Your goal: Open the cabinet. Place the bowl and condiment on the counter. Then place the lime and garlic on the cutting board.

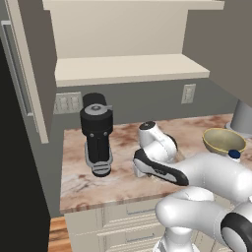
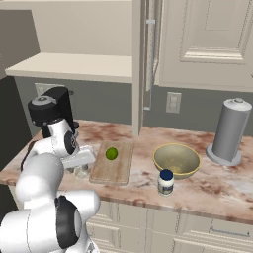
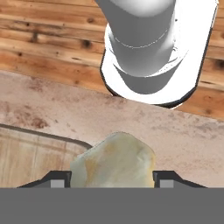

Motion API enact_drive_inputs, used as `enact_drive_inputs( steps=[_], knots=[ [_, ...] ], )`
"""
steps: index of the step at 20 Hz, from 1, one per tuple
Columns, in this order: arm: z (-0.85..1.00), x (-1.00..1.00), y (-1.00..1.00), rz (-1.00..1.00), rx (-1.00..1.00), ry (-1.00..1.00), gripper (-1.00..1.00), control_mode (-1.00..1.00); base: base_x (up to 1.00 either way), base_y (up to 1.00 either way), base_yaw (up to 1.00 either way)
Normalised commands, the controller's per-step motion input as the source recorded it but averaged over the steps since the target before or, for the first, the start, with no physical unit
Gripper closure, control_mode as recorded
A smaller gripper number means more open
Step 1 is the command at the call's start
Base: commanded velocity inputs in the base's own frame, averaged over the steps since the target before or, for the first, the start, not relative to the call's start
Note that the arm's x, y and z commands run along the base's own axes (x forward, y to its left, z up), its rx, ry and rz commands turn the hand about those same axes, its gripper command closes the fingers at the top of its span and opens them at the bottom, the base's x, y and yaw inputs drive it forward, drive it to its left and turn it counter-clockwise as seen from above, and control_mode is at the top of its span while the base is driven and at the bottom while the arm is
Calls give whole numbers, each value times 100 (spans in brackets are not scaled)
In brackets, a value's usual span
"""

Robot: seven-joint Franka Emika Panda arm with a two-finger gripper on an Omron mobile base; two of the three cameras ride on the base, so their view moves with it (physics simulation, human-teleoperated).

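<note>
One pincer (image 3: 112, 177) clamped on the garlic (image 3: 114, 159), just beside the cutting board (image 3: 35, 155).

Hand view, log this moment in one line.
gripper: shut on pale lumpy garlic bulb | green lime: on wooden cutting board | garlic: not yet placed

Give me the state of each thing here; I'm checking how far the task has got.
cabinet: open, shelves bare.
bowl: upright on the counter.
condiment: upright on the counter, lid on.
lime: on the cutting board.
garlic: between the gripper fingers, above the counter beside the board, not yet on it.
</note>
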Motion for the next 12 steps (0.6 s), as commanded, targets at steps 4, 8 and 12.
enact_drive_inputs(
  steps=[4, 8, 12],
  knots=[
    [12, 14, -30, 1, 0, -2, 100, -100, 0, 0, 0],
    [1, 22, -30, 2, 1, -3, 100, -100, 0, 0, 0],
    [0, 23, -27, 2, 1, -3, 100, -100, 0, 0, 0]
  ],
)
